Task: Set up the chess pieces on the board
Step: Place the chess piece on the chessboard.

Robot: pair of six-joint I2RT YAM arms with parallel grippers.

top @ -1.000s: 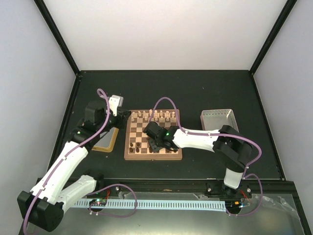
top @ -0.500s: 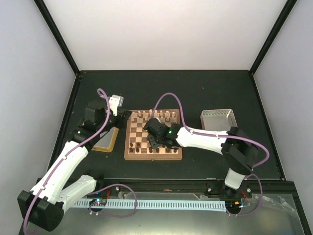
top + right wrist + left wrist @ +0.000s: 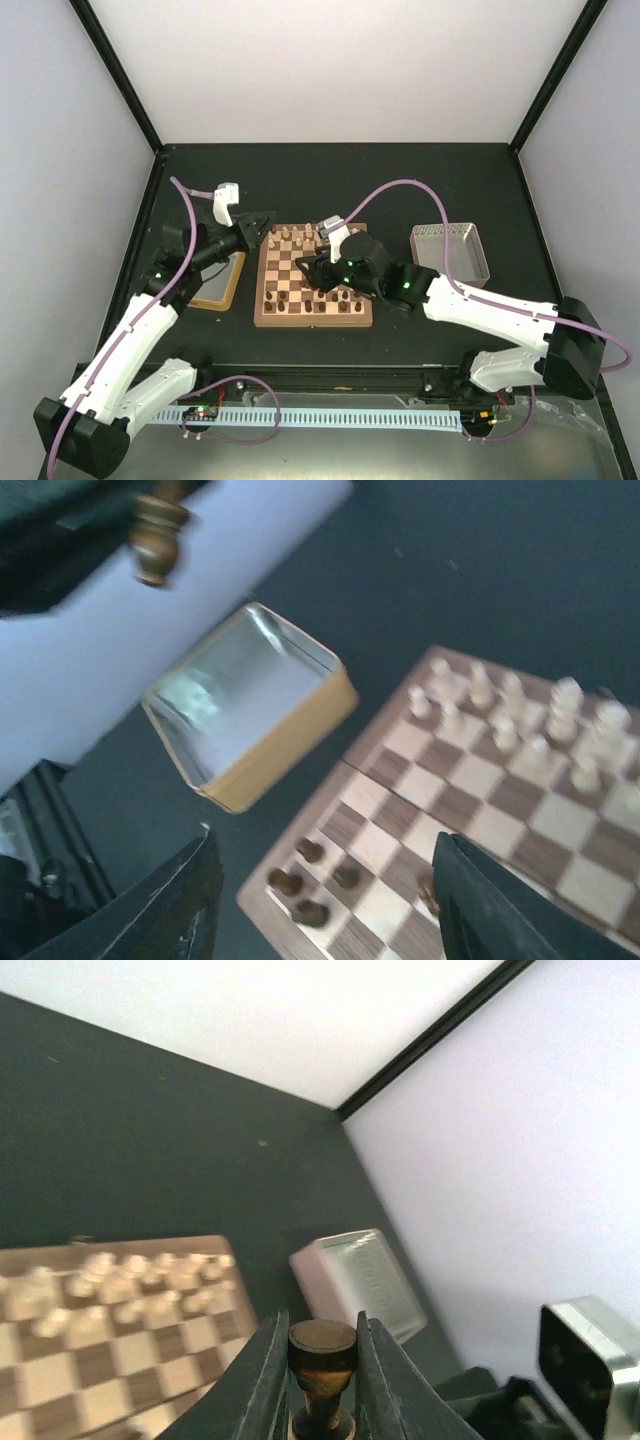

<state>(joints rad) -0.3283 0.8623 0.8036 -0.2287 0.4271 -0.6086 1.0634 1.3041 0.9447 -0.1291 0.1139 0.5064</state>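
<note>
The board [image 3: 313, 320] lies mid-table, with pale chess pieces [image 3: 318, 237] along its far rows and dark chess pieces [image 3: 300, 299] along the near rows. My left gripper [image 3: 263, 226] hovers over the board's far left corner. In the left wrist view it [image 3: 322, 1360] is shut on a dark chess piece [image 3: 322, 1345], held by its head. My right gripper [image 3: 318, 272] hangs above the board's middle. In the right wrist view its jaws [image 3: 330, 910] stand wide open with nothing between them, above several dark pieces [image 3: 310, 880]. The held piece [image 3: 158, 530] shows at the top left.
A gold-rimmed tray [image 3: 215, 288] sits left of the board, its shiny inside [image 3: 240, 700] bare. A grey box [image 3: 450, 250] stands right of the board, also seen as the grey box [image 3: 355, 1280] in the left wrist view. Pale walls ring the table.
My right gripper has opened and drawn up from the board's near rows, its arm swinging out to the right. My left gripper has risen and shifted right with the dark piece.
</note>
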